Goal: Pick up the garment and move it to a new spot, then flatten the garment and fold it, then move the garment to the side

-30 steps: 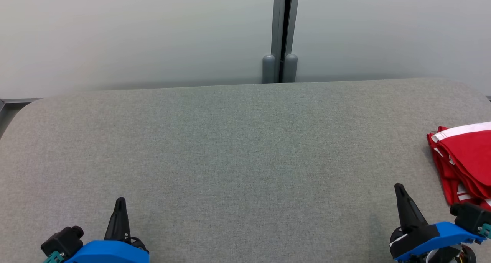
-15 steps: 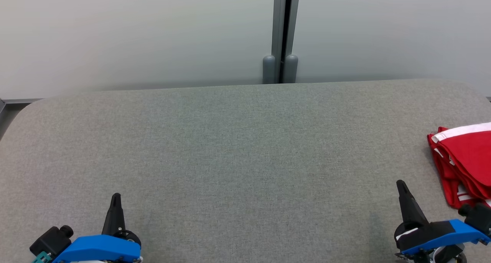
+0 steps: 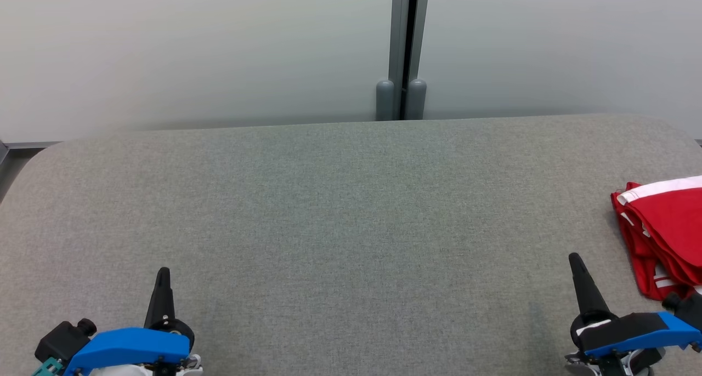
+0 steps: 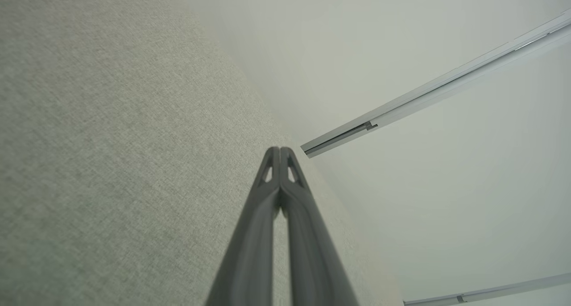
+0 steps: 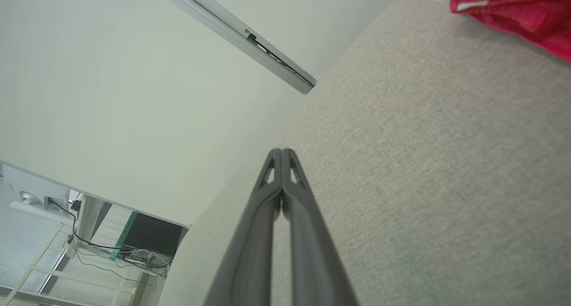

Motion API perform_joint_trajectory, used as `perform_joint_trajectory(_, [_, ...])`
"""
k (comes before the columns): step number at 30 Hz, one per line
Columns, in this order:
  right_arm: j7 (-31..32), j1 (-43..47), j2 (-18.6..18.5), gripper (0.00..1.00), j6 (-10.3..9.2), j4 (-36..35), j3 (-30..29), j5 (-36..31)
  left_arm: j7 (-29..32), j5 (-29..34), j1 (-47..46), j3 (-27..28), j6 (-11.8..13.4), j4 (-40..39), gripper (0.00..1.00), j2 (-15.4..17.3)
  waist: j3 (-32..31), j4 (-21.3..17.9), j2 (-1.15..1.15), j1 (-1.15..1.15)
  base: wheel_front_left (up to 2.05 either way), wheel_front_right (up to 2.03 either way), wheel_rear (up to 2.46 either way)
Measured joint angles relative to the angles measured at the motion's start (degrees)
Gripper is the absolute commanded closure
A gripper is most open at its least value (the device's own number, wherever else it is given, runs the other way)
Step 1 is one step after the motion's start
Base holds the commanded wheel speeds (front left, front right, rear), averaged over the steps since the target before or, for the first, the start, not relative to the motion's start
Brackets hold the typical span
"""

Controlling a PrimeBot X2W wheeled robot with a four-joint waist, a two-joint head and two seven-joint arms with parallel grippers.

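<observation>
Slightly up the head view, both grippers have been shifted since a second ago. Left gripper [image 3: 163,272] and right gripper [image 3: 574,257] are held over the near table [image 3: 351,200], fingers pressed together, nothing gripped. Beside the right one, at the table's right edge, the folded red garment [image 3: 669,228] is laid, its visible length running near-to-far, white band farthest. Behind, a post [image 3: 404,99] is seen.

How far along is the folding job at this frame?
Done, by the look: the red garment lies in stacked layers at the right edge of the table, so folding and moving aside appear finished. In hand: nothing; the left gripper and right gripper are shut and empty, apart from it. Left: seemingly nothing.
</observation>
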Motion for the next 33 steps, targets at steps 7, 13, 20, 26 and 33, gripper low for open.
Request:
perform_joint_trajectory(7, [0.48, -0.37, -0.01, 1.0, -0.01, -0.08, -0.05, 4.76, 1.23, -4.01, -0.12, 0.8, -0.01, -0.68, 1.0, -0.09, -0.07, 0.03, 0.0, 0.0, 0.0, 0.0, 0.0])
perform_joint_trajectory(13, [0.98, -0.72, -0.03, 1.0, -0.01, -0.15, -0.11, 9.07, 2.25, -7.81, -0.34, 1.15, -0.01, -1.38, 1.0, -0.23, -0.14, 0.06, 0.0, -0.01, 0.0, 0.0, 0.0])
perform_joint_trajectory(20, [1.41, -0.89, -0.04, 1.0, -0.01, -0.2, -0.16, 13.13, 3.25, -11.38, -0.74, 1.56, -0.01, -2.01, 1.0, -0.33, -0.21, 0.09, 0.0, 0.0, 0.0, 0.0, 0.0])
perform_joint_trajectory(26, [1.78, -0.94, -0.05, 1.0, -0.01, -0.23, -0.21, 16.5, 4.11, -14.3, -0.99, 2.02, -0.01, -2.48, 1.0, -0.38, -0.27, 0.12, 0.0, -0.01, 0.0, 0.0, 0.0])
perform_joint_trajectory(33, [2.22, -1.08, -0.08, 1.0, -0.01, -0.27, -0.26, 20.16, 5.05, -17.5, -1.21, 2.63, -0.01, -3.12, 1.0, -0.46, -0.34, 0.15, 0.0, -0.01, 0.0, 0.0, 0.0])
